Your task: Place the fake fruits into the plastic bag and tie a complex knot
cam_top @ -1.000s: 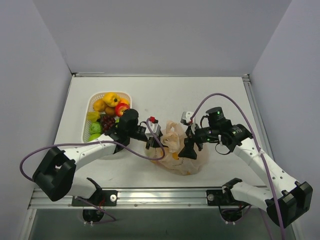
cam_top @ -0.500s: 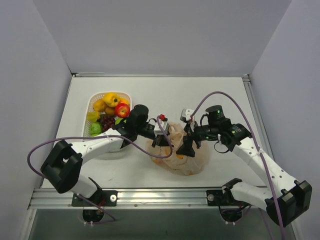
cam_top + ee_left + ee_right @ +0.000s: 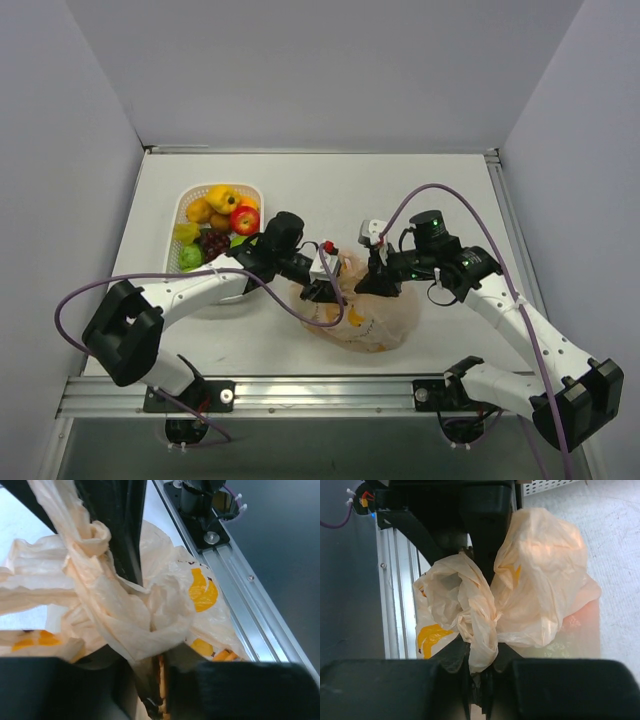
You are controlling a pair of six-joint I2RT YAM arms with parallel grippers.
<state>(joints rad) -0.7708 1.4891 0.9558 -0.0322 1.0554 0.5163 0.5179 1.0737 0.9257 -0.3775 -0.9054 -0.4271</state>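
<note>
Plastic bag (image 3: 362,318) lies on table (image 3: 330,190), near front edge, between both arms. Right tool (image 3: 482,667) closed tight on twisted strand of bag top. Left tool (image 3: 150,680) at bag's left side. Bunched bag film runs down between its fingers; I cannot tell whether film is clamped or loose. Knot-like twist in film above left tool. I see reddish and green shapes through bag wall. Other fake fruits (image 3: 222,212) sit in white basket (image 3: 195,189), left of bag: yellow, red apple, grapes, green.

White table (image 3: 400,190): lattice basket (image 3: 180,215), plastic bag (image 3: 385,320)
</note>
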